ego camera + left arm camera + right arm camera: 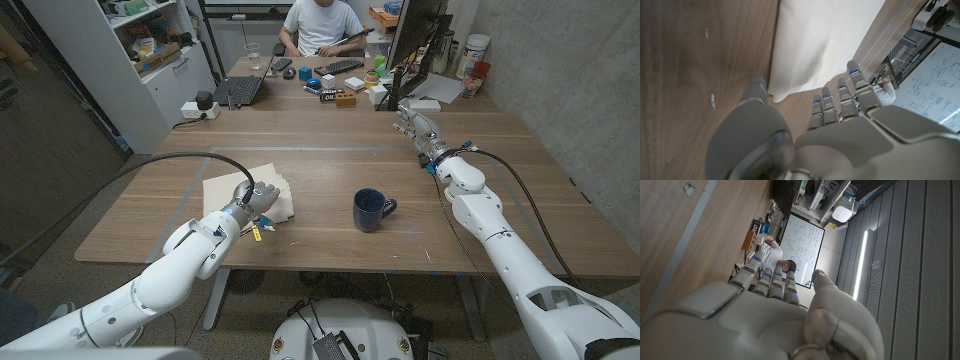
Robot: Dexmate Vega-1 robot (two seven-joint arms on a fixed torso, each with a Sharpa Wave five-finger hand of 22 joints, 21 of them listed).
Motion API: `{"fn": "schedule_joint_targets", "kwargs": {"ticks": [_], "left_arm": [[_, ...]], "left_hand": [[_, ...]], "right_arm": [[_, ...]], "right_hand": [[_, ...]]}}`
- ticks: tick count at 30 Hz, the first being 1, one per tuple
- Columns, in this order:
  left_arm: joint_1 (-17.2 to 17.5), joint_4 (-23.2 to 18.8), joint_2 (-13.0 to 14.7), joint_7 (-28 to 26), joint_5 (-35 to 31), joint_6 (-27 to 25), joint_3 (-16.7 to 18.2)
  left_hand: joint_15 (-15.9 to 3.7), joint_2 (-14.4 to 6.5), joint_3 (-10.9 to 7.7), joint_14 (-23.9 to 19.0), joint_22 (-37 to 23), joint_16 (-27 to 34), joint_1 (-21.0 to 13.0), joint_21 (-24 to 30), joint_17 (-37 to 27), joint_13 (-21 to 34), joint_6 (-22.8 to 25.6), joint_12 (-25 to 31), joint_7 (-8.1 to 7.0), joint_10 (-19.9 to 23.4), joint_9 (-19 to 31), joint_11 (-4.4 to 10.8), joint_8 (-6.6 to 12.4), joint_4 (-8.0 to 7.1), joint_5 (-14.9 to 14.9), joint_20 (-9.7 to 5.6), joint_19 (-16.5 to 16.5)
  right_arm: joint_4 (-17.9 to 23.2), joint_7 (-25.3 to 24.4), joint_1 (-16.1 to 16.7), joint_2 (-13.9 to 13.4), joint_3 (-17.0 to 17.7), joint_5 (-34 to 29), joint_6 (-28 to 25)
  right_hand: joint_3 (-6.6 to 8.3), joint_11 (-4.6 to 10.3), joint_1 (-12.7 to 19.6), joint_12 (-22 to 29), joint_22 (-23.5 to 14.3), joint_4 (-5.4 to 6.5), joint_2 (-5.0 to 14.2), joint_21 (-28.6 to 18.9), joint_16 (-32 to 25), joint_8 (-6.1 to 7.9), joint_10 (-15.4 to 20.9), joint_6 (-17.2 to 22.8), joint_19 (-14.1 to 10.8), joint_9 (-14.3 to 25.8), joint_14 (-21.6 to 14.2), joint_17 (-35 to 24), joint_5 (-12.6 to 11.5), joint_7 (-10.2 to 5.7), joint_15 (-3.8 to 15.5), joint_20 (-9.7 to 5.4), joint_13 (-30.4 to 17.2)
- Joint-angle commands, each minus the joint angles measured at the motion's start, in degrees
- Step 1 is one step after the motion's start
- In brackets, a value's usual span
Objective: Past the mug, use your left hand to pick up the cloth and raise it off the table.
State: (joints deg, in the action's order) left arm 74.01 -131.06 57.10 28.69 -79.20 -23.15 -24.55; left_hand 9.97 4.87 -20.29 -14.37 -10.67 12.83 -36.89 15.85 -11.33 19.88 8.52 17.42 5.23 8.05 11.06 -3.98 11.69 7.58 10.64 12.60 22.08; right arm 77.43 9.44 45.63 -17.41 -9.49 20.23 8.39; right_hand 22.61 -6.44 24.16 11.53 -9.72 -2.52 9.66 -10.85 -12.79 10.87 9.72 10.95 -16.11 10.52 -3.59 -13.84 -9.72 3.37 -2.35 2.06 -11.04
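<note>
**Left hand at the cloth's near edge, cloth flat on the table**

Nearest the head camera, the left arm comes in from the lower left corner and reaches onto the wooden table (330,150). Its left hand (257,195) sits over the near right part of the cream cloth (232,190). From the left wrist view the left hand (840,115) has its fingers (856,82) spread and apart from the thumb, holding nothing, with the fingertips at the folded edge of the cloth (820,45), which lies flat on the wood.

Right of the cloth, well apart from it, stands a dark blue mug (371,210), upright, handle pointing right.

Farther right and deeper on the table, the right hand (413,122) is near the far right side; it is open and holds nothing. Behind the table a person (322,25) sits at a cluttered desk.
</note>
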Motion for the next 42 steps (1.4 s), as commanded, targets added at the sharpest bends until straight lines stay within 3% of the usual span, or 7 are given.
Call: {"fn": "schedule_joint_targets", "kwargs": {"ticks": [1, 11, 34, 42], "left_arm": [[-1.0, 2.0, -0.7, -0.9, -0.1, -0.4, -1.6], [-1.1, 2.2, -0.5, 1.0, -1.2, -1.3, -1.9], [-1.0, 2.9, 0.3, 0.0, 0.2, -3.0, -1.1], [-2.2, 4.7, -0.3, -0.1, -2.9, -3.4, -2.4]], "left_hand": [[-0.06, -0.3, 0.27, -0.3, -0.1, 0.1, 0.3, -0.2, -0.3, 0.4, -0.5, 0.3, -0.38, 0.3, 0.1, 0.58, 0.02, 0.07, 0.1, 0.12, 0.6], [-0.12, -0.3, 0.40, -0.3, -0.1, 0.1, 0.2, -0.4, -0.3, 0.6, -0.6, 0.5, -0.35, 0.6, 0.1, 0.68, 0.01, 0.12, 0.1, 0.12, 0.6], [-0.18, -0.7, 0.52, -0.6, -0.1, 0.2, -0.2, -1.1, -0.4, 1.2, 0.6, 0.8, -0.35, 1.1, 0.1, 0.74, 0.44, 0.23, 0.2, 0.12, 0.5], [-0.53, -1.2, 0.22, -1.3, -0.1, 0.4, -1.0, -1.3, -0.4, 1.5, 1.6, 1.0, -0.67, 1.8, 0.1, 1.21, 0.79, 0.52, 0.2, 0.11, 0.6]], "right_arm": [[0.3, 0.2, 0.0, -0.3, -0.2, -0.1, -0.6], [-0.1, 0.2, 0.1, -0.2, -0.2, 0.0, -0.6], [-0.8, 1.1, 0.0, -0.3, -0.3, 0.1, -1.0], [-1.1, 0.9, 0.1, -0.2, 0.0, 0.2, -0.6]], "right_hand": [[-0.21, -0.08, -0.2, 0.2, -0.1, -0.12, -0.24, -0.2, -0.4, 0.20, 0.5, 0.1, 0.0, 0.3, -0.6, -0.1, -0.4, -0.27, -0.17, 0.23, -0.4], [-0.24, -0.12, -0.2, 0.2, -0.1, -0.16, -0.23, -0.2, -0.4, 0.20, 0.5, 0.1, -0.1, 0.3, -0.6, -0.1, -0.4, -0.28, -0.20, 0.21, -0.4], [-0.33, -0.10, -0.3, 0.2, -0.1, -0.24, -0.22, -0.2, -0.4, 0.21, 0.5, 0.1, -0.1, 0.3, -0.7, 0.0, -0.4, -0.42, -0.19, 0.22, -0.3], [-0.38, -0.13, -0.3, 0.2, -0.1, -0.26, -0.23, -0.2, -0.4, 0.22, 0.5, 0.1, -0.1, 0.3, -0.7, 0.0, -0.4, -0.41, -0.18, 0.22, -0.3]]}}
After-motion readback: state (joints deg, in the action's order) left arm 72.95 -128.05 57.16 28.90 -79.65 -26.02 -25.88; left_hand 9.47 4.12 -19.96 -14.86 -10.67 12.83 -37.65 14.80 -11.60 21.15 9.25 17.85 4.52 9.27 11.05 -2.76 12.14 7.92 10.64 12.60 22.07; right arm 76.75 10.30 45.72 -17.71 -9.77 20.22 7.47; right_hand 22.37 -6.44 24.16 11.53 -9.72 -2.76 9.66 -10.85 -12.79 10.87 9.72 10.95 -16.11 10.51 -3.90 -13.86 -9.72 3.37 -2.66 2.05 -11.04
